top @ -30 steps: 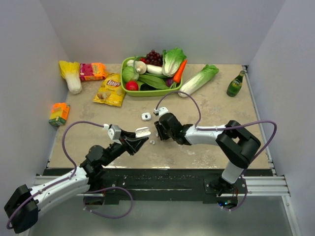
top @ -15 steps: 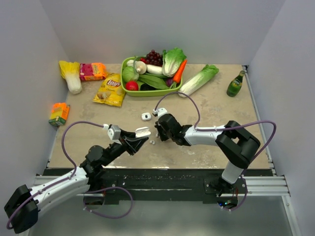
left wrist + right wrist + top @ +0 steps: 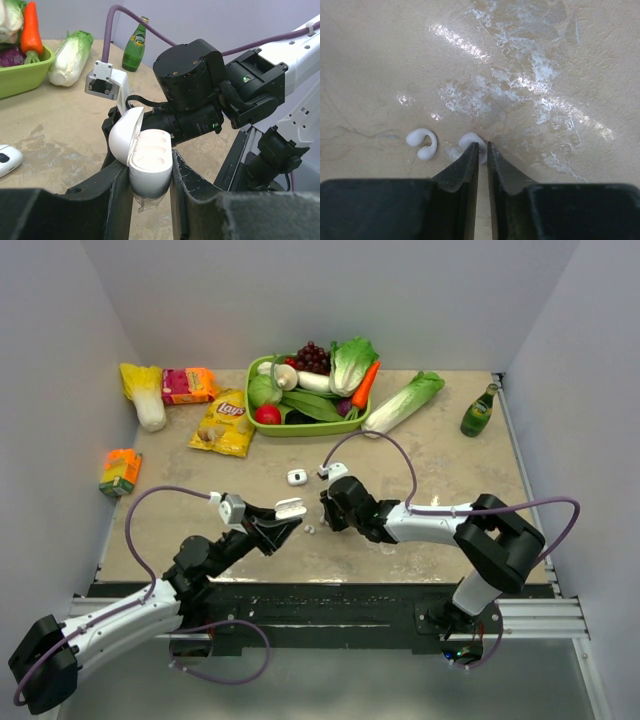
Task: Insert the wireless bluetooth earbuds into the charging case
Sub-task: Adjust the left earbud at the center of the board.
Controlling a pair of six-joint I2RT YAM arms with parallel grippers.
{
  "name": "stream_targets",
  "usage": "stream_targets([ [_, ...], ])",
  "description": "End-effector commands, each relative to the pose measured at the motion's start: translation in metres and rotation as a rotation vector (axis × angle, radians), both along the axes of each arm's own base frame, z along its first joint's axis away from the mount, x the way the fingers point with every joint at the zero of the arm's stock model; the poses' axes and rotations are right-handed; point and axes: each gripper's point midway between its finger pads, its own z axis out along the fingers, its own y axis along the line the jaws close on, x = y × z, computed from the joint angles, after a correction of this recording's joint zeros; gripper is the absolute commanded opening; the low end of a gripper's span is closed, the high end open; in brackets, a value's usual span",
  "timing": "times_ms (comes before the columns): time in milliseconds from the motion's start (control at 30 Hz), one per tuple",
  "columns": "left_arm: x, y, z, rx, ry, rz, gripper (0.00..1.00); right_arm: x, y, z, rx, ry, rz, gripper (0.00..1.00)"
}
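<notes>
Your right gripper point(image 3: 481, 150) has its fingers almost together, with one white earbud point(image 3: 470, 141) lying unheld by the very tips, right down at the table point(image 3: 545, 75). The second earbud point(image 3: 422, 144), a small hooked shape, lies loose on the table just beside the first one and clear of the fingers. Your left gripper point(image 3: 149, 172) is clamped on the charging case point(image 3: 150, 160), holding it off the table with the lid swung open and the pale moulded wells showing. Take that charging case as your mark. The right gripper and both earbuds sit just to its right. A second white case point(image 3: 297, 477) lies on the table a little beyond it. The green tray point(image 3: 300, 429) of vegetables is well beyond it, at the far side.
</notes>
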Motion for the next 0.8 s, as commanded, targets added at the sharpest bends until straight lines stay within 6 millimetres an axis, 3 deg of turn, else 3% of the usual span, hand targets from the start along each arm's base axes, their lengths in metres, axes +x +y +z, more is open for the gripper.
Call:
stream_targets([
  [0,-0.003,0.0,0.013,-0.051,-0.028,-0.013,0.0,0.006,0.002,0.014,0.025,-0.03,-0.028,0.23],
  [33,-0.004,0.0,0.014,-0.055,-0.03,-0.013,0.0,0.006,0.002,0.014,0.024,-0.032,-0.03,0.27],
  [500,-0.004,0.002,0.01,-0.057,-0.021,-0.007,0.0,0.028,-0.01,0.017,0.025,-0.026,-0.07,0.28],
  [767,-0.004,0.002,0.008,-0.056,-0.019,-0.011,0.0,0.019,-0.007,0.008,0.035,0.004,-0.025,0.28],
])
